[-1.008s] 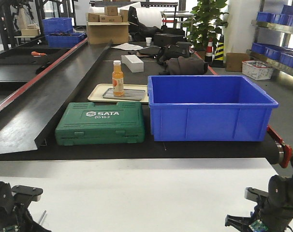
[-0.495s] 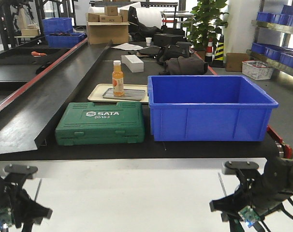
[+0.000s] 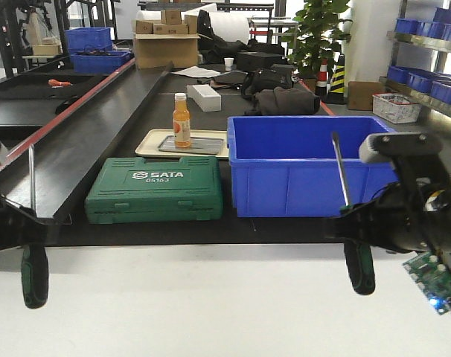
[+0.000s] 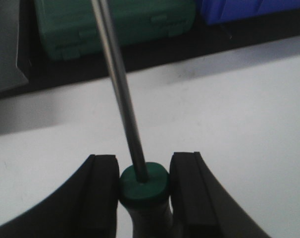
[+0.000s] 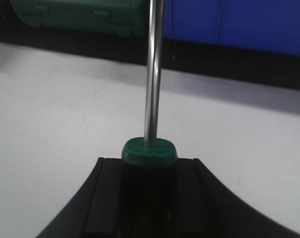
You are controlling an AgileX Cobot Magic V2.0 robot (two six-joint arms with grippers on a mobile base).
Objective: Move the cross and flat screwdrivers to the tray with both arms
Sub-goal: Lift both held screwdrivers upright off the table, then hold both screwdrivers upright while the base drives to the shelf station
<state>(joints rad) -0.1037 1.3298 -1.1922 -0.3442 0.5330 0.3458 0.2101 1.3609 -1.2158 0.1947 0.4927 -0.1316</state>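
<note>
My left gripper (image 3: 30, 236) is shut on the green-and-black handle of a screwdriver (image 3: 33, 274), held upright above the white table at the left, shaft pointing up. In the left wrist view the jaws (image 4: 143, 171) clamp its green collar (image 4: 143, 182). My right gripper (image 3: 350, 225) is shut on a second, matching screwdriver (image 3: 358, 266) at the right, shaft up in front of the blue bin. The right wrist view shows that gripper (image 5: 149, 166) around the handle, with the shaft (image 5: 153, 74) rising. I cannot tell which tip is cross or flat. The beige tray (image 3: 146, 143) lies beyond the green case.
A green SATA tool case (image 3: 155, 190) and a large blue bin (image 3: 322, 167) stand on the black belt between me and the tray. An orange bottle (image 3: 181, 119) stands on a grey plate in the tray. A black ramp (image 3: 77, 141) slopes along the left.
Both arms have risen from low over the white table, carrying the two screwdrivers up; the handles now hang clear of the table with the shafts upright.
</note>
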